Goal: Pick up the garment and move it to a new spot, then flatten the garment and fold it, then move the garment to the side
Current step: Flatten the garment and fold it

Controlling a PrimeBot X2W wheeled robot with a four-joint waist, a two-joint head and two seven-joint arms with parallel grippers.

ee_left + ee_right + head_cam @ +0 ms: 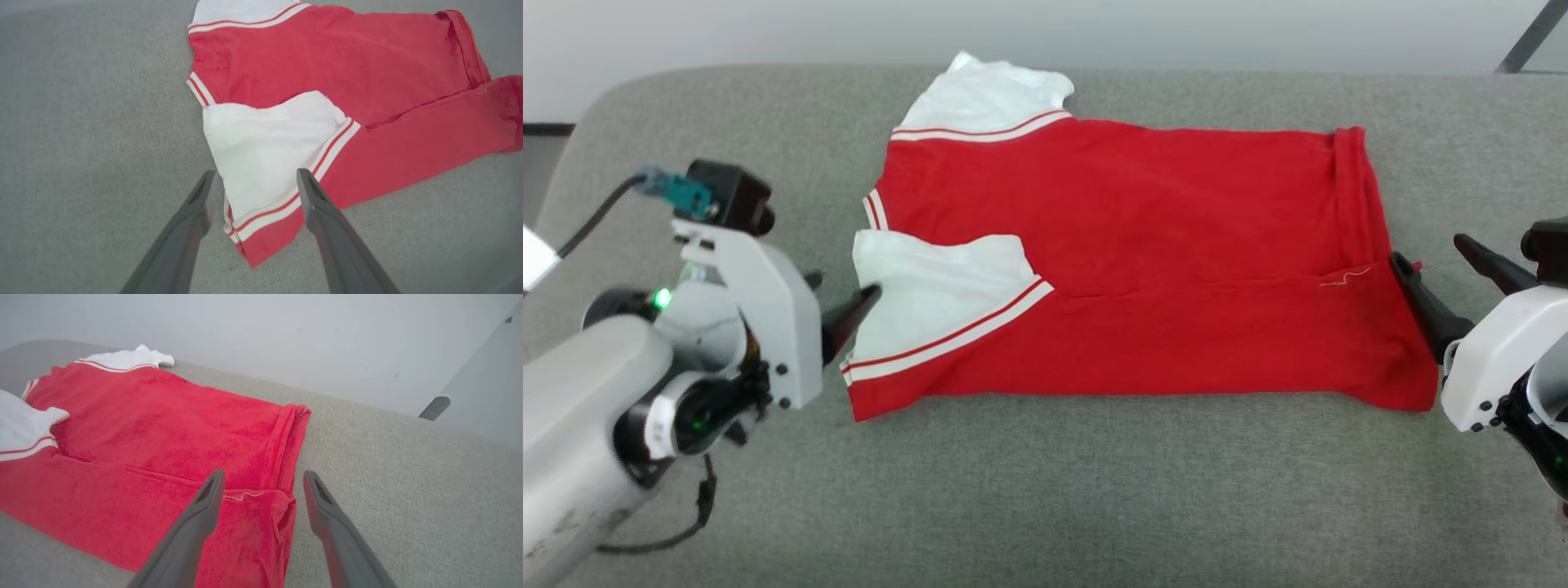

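Garment [1160, 245] flat on grey cushion [1094, 490]

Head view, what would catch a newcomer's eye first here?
The red garment with white sleeves, lying partly folded across the middle of the grey cushioned surface. Next, the left gripper open at its sleeve end and the right gripper open at its hem end, neither gripping it.
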